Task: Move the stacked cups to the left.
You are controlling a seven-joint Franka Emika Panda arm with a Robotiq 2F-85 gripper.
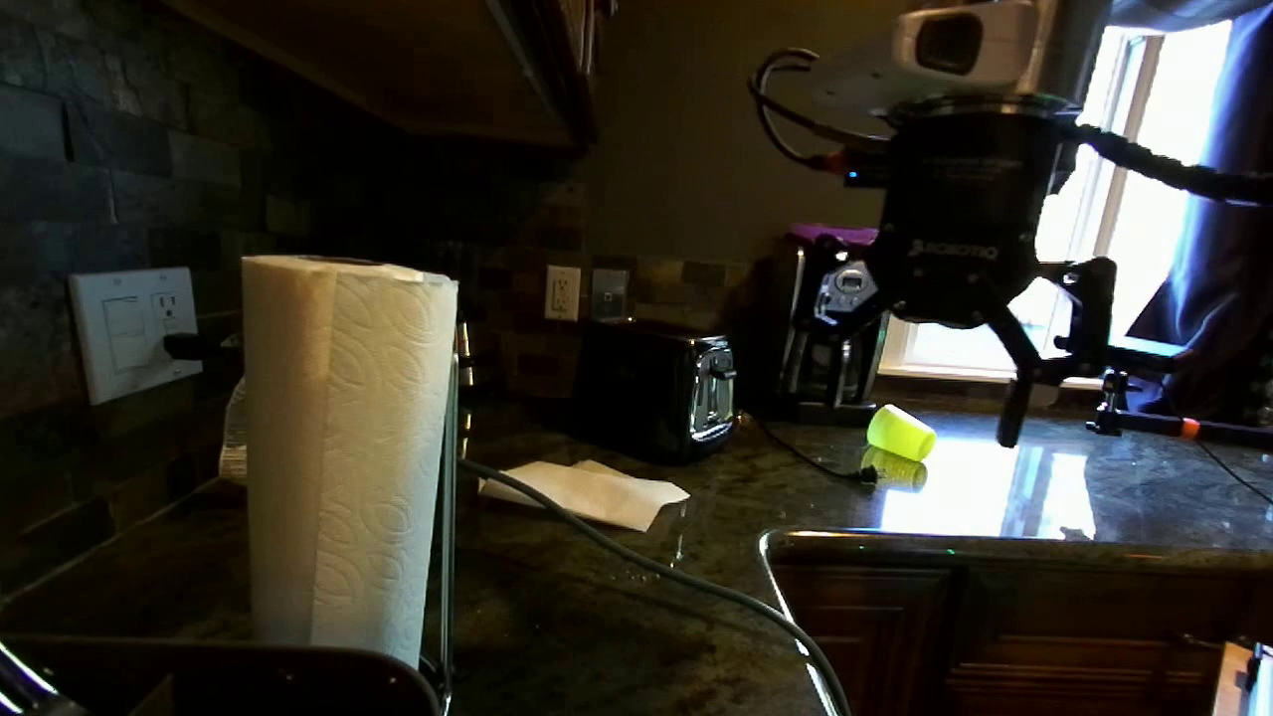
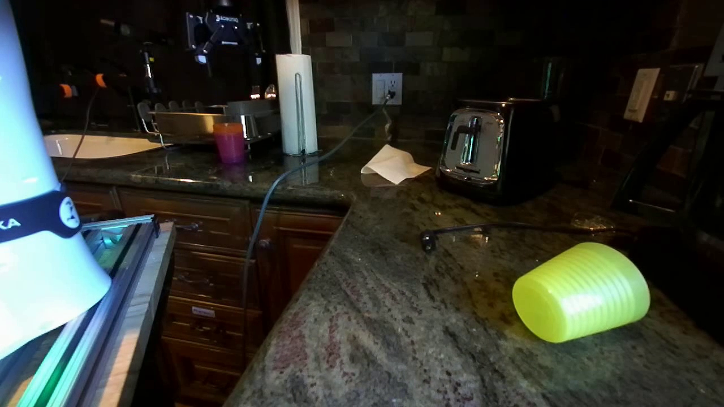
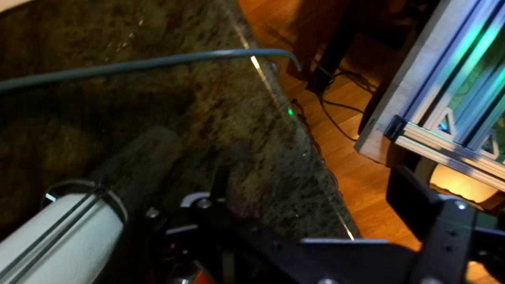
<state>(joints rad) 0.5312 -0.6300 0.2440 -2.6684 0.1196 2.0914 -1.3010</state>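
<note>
The stacked cups (image 2: 229, 143) stand upright on the counter in an exterior view, orange at the rim and pink-purple below, beside the dish rack. In the wrist view a small orange-red patch (image 3: 203, 278) shows at the bottom edge, mostly hidden by the gripper; it may be the cups. The cups do not show in the exterior view nearest the paper-towel roll. My gripper (image 1: 920, 388) is open and empty, raised above the counter. It also shows high above the cups' level in an exterior view (image 2: 229, 59), and its spread fingers show in the wrist view (image 3: 315, 189).
A paper-towel roll (image 2: 297, 104) stands right of the cups, with a grey cable (image 2: 277, 181) crossing the counter. A dish rack (image 2: 189, 124) and sink (image 2: 102, 145) lie left. A lime-green cup (image 2: 582, 293) lies on its side. A toaster (image 2: 472, 147) and paper sheet (image 2: 393, 164) are further along.
</note>
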